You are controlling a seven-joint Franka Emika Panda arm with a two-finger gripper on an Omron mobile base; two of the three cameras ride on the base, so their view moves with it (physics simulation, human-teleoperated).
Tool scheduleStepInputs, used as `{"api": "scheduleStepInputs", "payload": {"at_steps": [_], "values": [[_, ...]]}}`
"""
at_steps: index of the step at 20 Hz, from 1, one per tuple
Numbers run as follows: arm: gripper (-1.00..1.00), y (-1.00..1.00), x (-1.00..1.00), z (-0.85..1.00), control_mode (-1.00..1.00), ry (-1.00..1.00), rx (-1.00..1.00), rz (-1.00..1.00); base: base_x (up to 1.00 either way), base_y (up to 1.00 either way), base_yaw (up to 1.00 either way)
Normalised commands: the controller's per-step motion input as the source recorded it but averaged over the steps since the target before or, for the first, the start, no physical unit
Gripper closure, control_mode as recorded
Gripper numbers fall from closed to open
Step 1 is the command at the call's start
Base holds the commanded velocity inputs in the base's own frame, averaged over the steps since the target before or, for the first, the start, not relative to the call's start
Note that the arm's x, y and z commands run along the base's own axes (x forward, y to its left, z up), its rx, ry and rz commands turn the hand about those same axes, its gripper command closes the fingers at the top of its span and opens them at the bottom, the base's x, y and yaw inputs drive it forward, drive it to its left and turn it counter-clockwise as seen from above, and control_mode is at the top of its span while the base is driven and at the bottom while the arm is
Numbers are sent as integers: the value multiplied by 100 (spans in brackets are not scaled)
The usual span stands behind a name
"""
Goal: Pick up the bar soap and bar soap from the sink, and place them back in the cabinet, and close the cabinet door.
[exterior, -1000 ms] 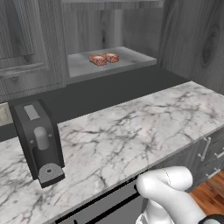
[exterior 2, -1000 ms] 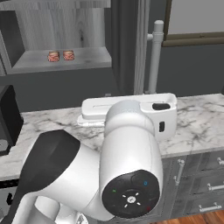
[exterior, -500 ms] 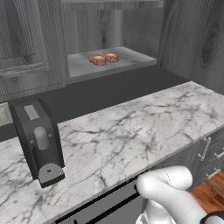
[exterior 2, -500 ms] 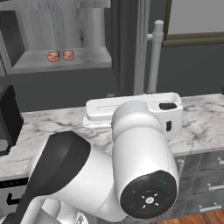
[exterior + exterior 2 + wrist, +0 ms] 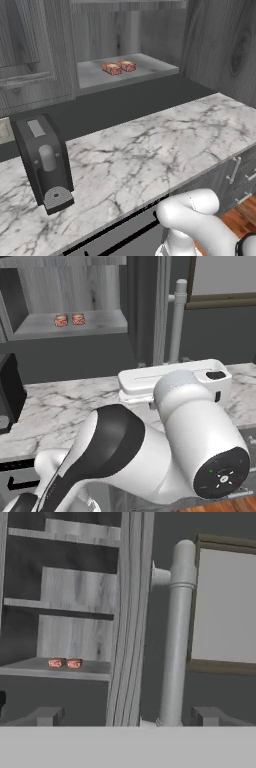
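Two reddish-orange bar soaps [image 5: 111,69] [image 5: 127,65] lie side by side on the grey shelf [image 5: 145,70] of the open cabinet; they also appear as the soaps [image 5: 61,320] [image 5: 78,319] and the soaps [image 5: 56,663] [image 5: 74,663]. The cabinet door [image 5: 131,612] stands open, edge-on to the hand, with its silver bar handle [image 5: 175,637] just right of that edge. My gripper [image 5: 127,716] is open with nothing in it and faces the door edge and handle [image 5: 177,326] from some way back. The sink is out of view.
A black coffee machine [image 5: 45,165] stands on the marble counter [image 5: 150,145] at the left. Drawers with silver pulls [image 5: 234,170] sit under the counter at the right. A pale framed panel [image 5: 225,607] hangs on the wall right of the handle. My bulky white arm [image 5: 195,446] blocks the lower right base view.
The arm and hand have swung to the right across the right base view, nearer the door handle. The soaps and the door have not moved.
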Motion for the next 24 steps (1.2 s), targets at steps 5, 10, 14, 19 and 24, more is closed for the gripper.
{"api": "scheduleStepInputs", "payload": {"at_steps": [5, 10, 14, 19, 24], "values": [[-100, -22, 0, 0, -100, 0, 0, 11, 0, 0, 0], [-100, -15, 3, 0, -100, 1, 0, 11, 0, 0, 0], [-100, -23, 4, 0, -100, 1, 1, 12, 0, 0, 0], [-100, -14, 14, -1, -100, 1, 0, 11, 0, 0, 0], [-100, -6, 29, -4, -100, 1, 0, 10, 0, 0, 0]]}}
